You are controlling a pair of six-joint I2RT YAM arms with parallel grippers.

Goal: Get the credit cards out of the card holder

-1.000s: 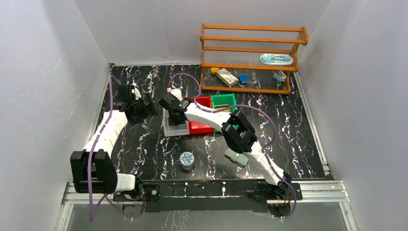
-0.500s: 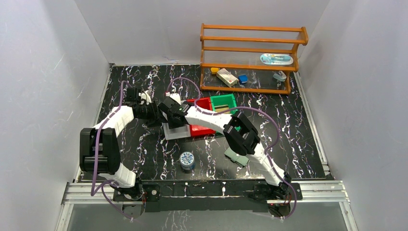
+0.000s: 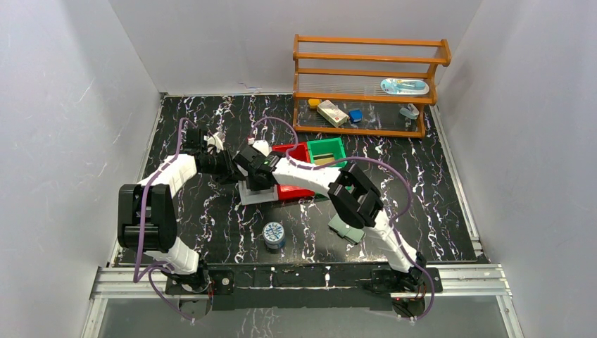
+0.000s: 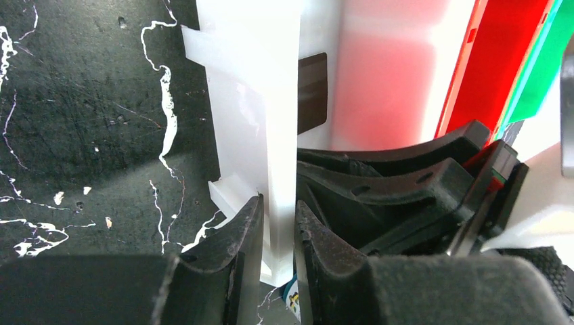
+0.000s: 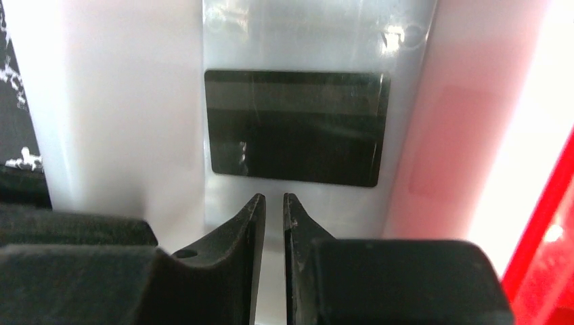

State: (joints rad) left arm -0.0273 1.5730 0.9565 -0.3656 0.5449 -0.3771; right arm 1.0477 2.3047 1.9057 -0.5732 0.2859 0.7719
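Note:
A black credit card (image 5: 296,127) lies flat on the floor of the white bin (image 3: 258,194); the same card (image 4: 313,91) shows through the bin in the left wrist view. My right gripper (image 5: 269,200) hangs just above the bin floor near the card, jaws a narrow gap apart with nothing between them. My left gripper (image 4: 277,210) is shut on the white bin's left wall (image 4: 281,135). The grey-green card holder (image 3: 346,229) lies on the table under the right arm's elbow, partly hidden, away from both grippers.
A red bin (image 3: 294,186) and a green bin (image 3: 327,148) stand to the right of the white one. A round blue-and-white tin (image 3: 273,234) sits near the front. A wooden shelf (image 3: 366,84) with small items stands at the back right.
My left arm swung right from the back left to the white bin, and its jaws closed on the bin's wall. The right gripper stayed over the bin.

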